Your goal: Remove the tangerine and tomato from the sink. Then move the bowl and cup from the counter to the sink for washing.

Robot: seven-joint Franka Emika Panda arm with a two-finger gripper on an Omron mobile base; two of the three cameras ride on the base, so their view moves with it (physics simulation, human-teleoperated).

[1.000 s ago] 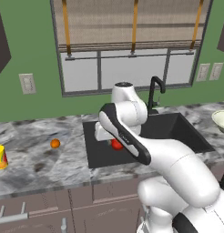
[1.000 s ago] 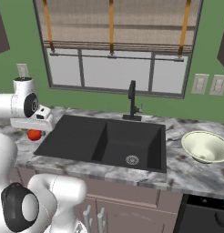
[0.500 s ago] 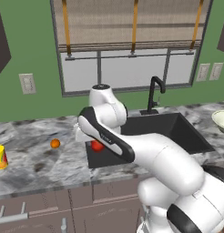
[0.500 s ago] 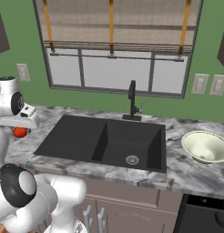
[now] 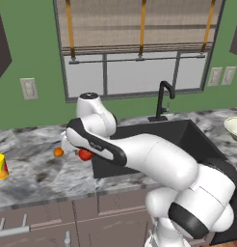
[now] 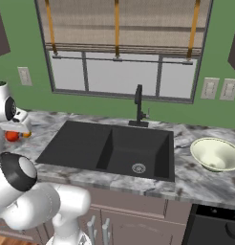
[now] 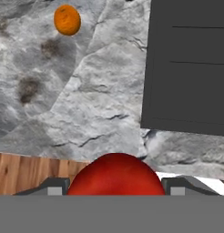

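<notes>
My gripper (image 5: 83,154) is shut on the glossy red tomato (image 5: 85,155), held well above the counter (image 5: 33,169) left of the sink (image 5: 190,137). In the hand view the tomato (image 7: 114,175) sits between my two fingertips, with marbled counter (image 7: 95,91) below and the black sink (image 7: 191,68) at the right. The orange tangerine (image 5: 58,152) lies on the counter close to the tomato's left, and the hand view shows the tangerine (image 7: 67,20) at the top left. A yellow cup (image 5: 0,166) stands at the far left. The pale bowl (image 6: 216,154) rests right of the sink (image 6: 90,143).
A black curved faucet (image 6: 138,103) rises behind the sink, under the window. Brown cabinets (image 5: 53,219) run below the counter. Wooden floor (image 7: 27,170) shows past the counter's front edge in the hand view.
My arm has swung left with the tomato, from over the sink's left edge to above the counter beside the tangerine.
</notes>
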